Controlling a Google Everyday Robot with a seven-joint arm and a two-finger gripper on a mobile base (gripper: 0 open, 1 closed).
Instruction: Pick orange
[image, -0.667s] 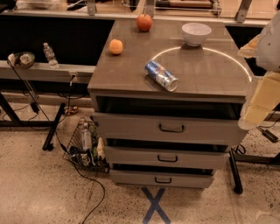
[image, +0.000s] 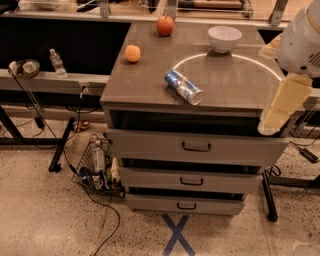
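Observation:
The orange (image: 132, 53) is a small, round, light-orange fruit lying on the left part of the grey cabinet top (image: 150, 85), near its left edge. My gripper (image: 280, 107) is the cream-coloured end hanging below the white arm joint (image: 300, 40) at the right edge of the view. It hangs at the cabinet's front right corner, far to the right of the orange and holding nothing that I can see.
A darker red apple (image: 165, 25) sits at the back of the top. A white bowl (image: 224, 38) stands at the back right. A blue soda can (image: 184, 86) lies on its side mid-top. The top drawer (image: 195, 146) stands slightly open. A wire basket (image: 97, 165) and cables lie on the floor at left.
The arm and gripper have shifted slightly left and up at the right edge. The objects on the cabinet have not moved.

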